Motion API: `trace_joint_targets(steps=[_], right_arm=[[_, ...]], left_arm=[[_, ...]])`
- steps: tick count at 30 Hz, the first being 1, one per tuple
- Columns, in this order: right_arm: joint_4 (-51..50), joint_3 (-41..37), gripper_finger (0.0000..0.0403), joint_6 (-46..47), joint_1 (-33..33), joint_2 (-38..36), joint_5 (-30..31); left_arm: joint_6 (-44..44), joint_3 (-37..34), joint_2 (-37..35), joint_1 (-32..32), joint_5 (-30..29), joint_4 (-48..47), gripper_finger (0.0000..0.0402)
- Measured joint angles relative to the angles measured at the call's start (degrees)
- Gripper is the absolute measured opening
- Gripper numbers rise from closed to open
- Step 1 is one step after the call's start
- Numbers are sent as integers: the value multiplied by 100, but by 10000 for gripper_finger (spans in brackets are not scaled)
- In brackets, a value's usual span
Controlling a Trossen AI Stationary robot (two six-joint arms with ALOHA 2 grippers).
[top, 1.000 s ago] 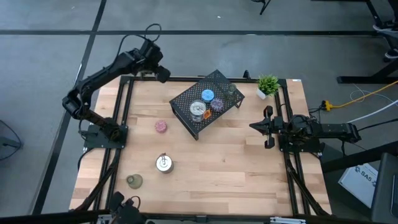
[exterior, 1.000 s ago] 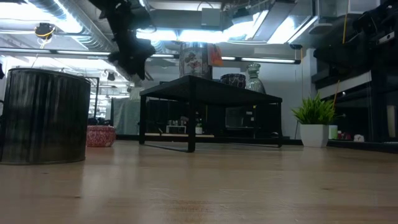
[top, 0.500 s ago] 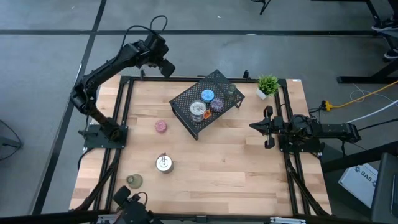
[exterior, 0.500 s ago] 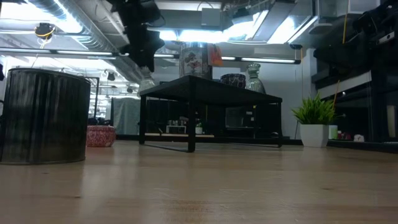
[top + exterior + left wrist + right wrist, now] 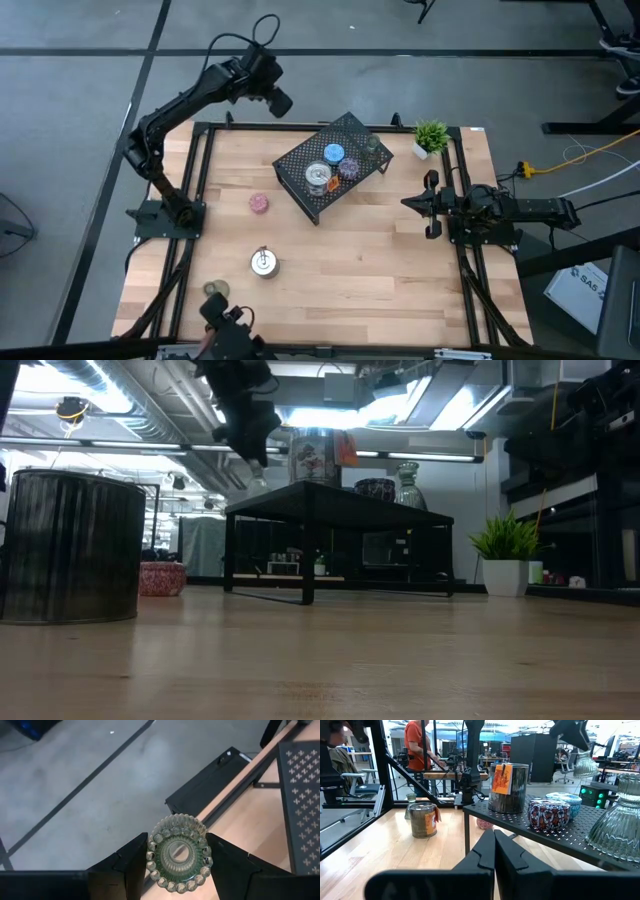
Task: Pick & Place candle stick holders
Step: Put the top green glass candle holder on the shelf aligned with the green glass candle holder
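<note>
Four holders on rack (image 5: 335, 160), three on table (image 5: 330, 260)

We are in a robotics lab or workshop inside a large open industrial hall. Our wooden bench (image 5: 330, 250) sits in a black metal frame on a grey concrete floor (image 5: 80, 60) marked with dark lines, and a yellow cable (image 5: 585, 155) trails across it. Overhead we see exposed ducts (image 5: 130, 400) and strip lighting (image 5: 290, 415). Beyond the bench stand more workstations with black frames, an office chair (image 5: 340, 775), electronics with green lights (image 5: 592, 795), and a person in an orange shirt (image 5: 415, 745) working at another table.
</note>
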Motion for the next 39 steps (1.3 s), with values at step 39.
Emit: trace_joint_targets(steps=[39], right_arm=[[0, -1, 0, 0, 0, 0, 0]], left_arm=[[-7, 7, 461, -1114, 1658, 1650, 180]])
